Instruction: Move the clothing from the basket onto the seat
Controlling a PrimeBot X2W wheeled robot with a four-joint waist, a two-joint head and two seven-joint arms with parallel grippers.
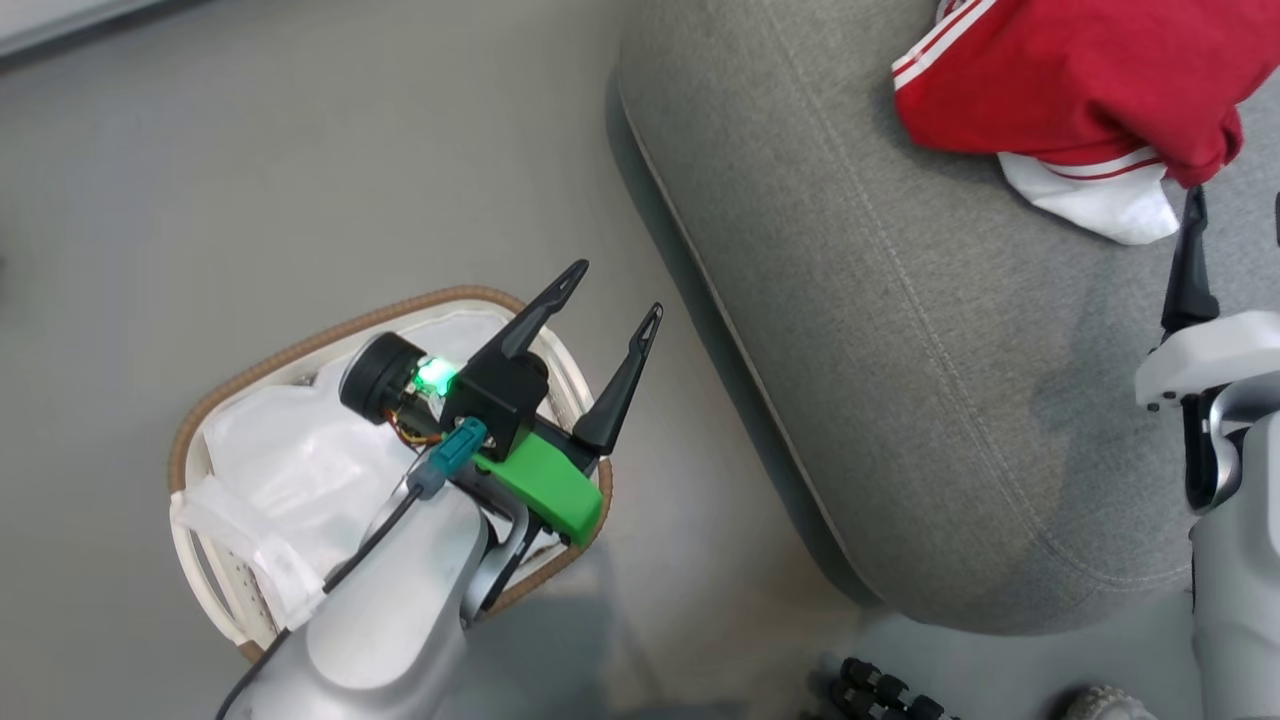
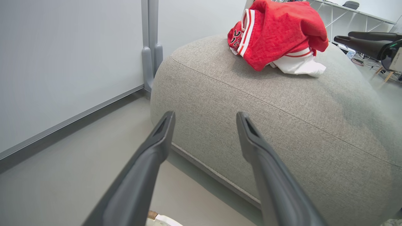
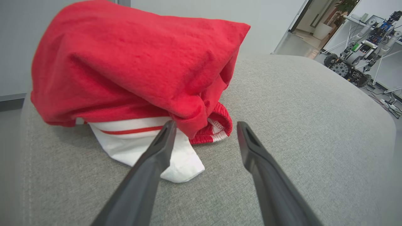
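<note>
The clothing [image 1: 1070, 80] is a bunched red heap with white striped trim, lying on the far right part of the grey seat [image 1: 900, 350]. My right gripper [image 1: 1235, 215] stands open just short of it. In the right wrist view its left fingertip [image 3: 168, 128] is at the lowest red fold of the clothing [image 3: 135, 62], with nothing between the fingers of that gripper [image 3: 205, 125]. The basket [image 1: 300, 345] sits on the floor left of the seat, with a white liner inside. My left gripper [image 1: 610, 300] hangs open and empty above its right rim, pointing at the seat [image 2: 282, 125].
A crumpled white liner sheet [image 1: 290, 450] fills the basket. A white wall panel with a grey post [image 2: 150, 47] stands behind the seat. Other wheeled robots [image 3: 351, 59] and desks are beyond the seat's far side. My base wheels [image 1: 880, 695] are at the seat's near corner.
</note>
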